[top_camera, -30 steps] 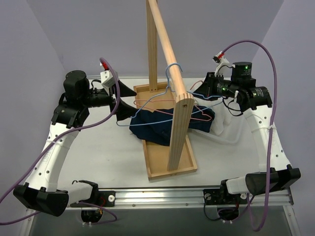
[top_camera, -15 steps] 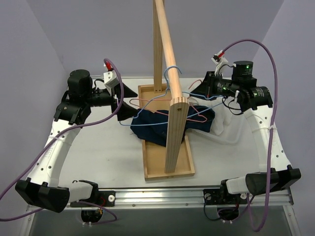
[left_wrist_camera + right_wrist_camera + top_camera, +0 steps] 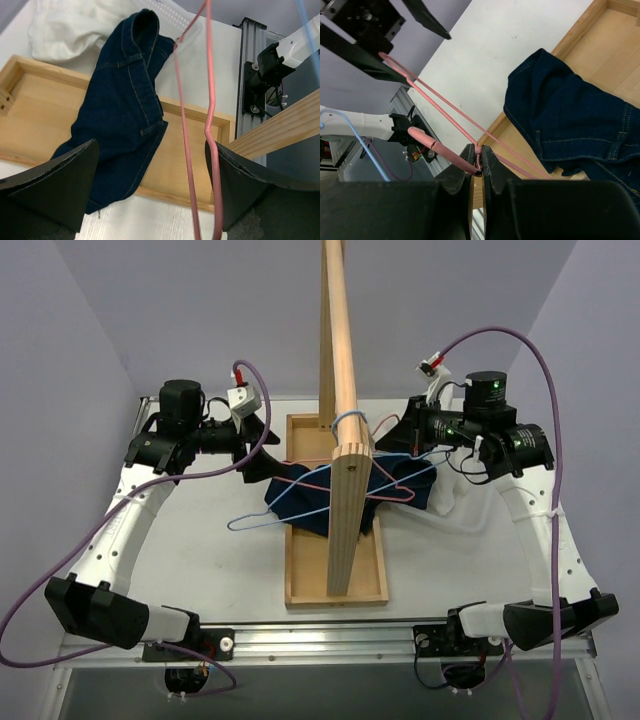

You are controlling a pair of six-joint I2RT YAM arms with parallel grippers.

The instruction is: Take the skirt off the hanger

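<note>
The dark denim skirt (image 3: 305, 502) lies crumpled over the wooden rack's base tray (image 3: 335, 585). It also shows in both wrist views (image 3: 125, 110) (image 3: 570, 120). A pink wire hanger (image 3: 325, 483) stretches across it. My right gripper (image 3: 395, 432) (image 3: 479, 152) is shut on that hanger's neck (image 3: 445, 107). My left gripper (image 3: 266, 440) (image 3: 150, 145) is open around the hanger's other end, and the pink wire (image 3: 210, 100) runs close to its right finger. The skirt does not hang on the hanger.
A blue wire hanger (image 3: 270, 512) hooks on the wooden rail (image 3: 340, 340) and slants down to the left over the table. A white cloth (image 3: 445, 495) (image 3: 70, 27) lies right of the tray. The rack's upright posts stand at the tray's ends.
My left gripper has moved down, to the pink hanger's end. The rack has turned and straightened. The blue hanger has swung lower on the left.
</note>
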